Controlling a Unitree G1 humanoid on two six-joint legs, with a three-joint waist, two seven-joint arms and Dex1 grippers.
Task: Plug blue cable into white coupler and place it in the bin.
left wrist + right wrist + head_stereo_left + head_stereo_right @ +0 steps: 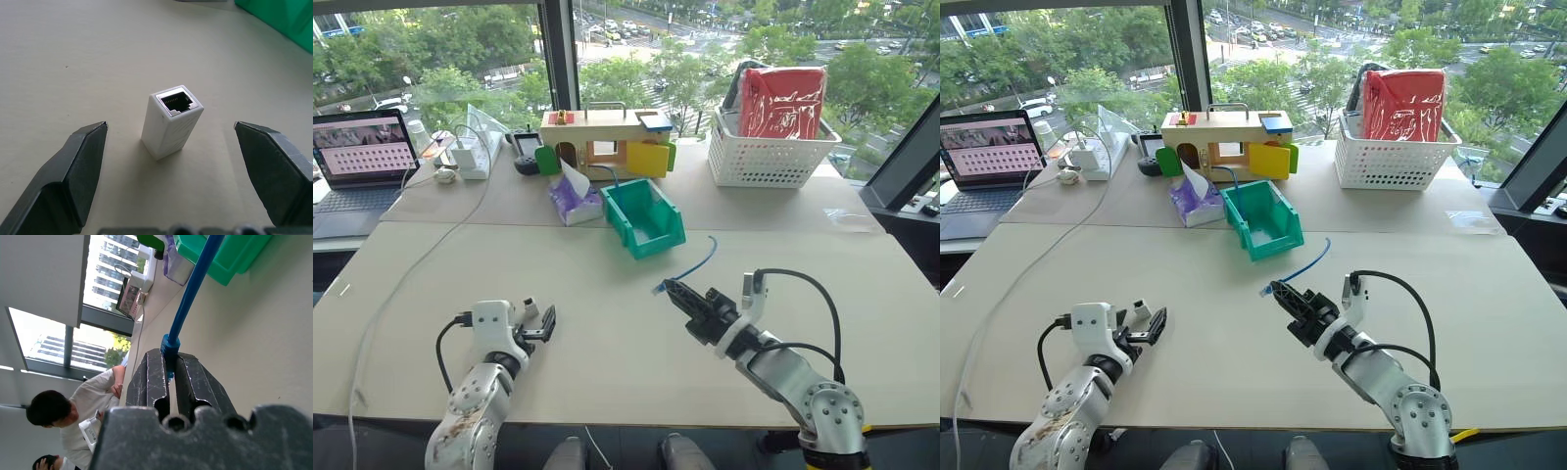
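The white coupler stands upright on the table, its socket facing up, between the fingers of my left gripper, which is open and not touching it. My right gripper is shut on the blue cable just behind its plug, held above the table right of centre; the right wrist view shows the cable's boot pinched between the fingers. From there the cable curves away toward the green bin, its free end hanging in the air. The bin sits farther back at mid table, its cut-away front facing me.
Behind the bin are a purple tissue pack and a wooden box with coloured doors. A white lattice basket stands at the back right. A laptop and a long white cord lie on the left. A person shows in the right wrist view.
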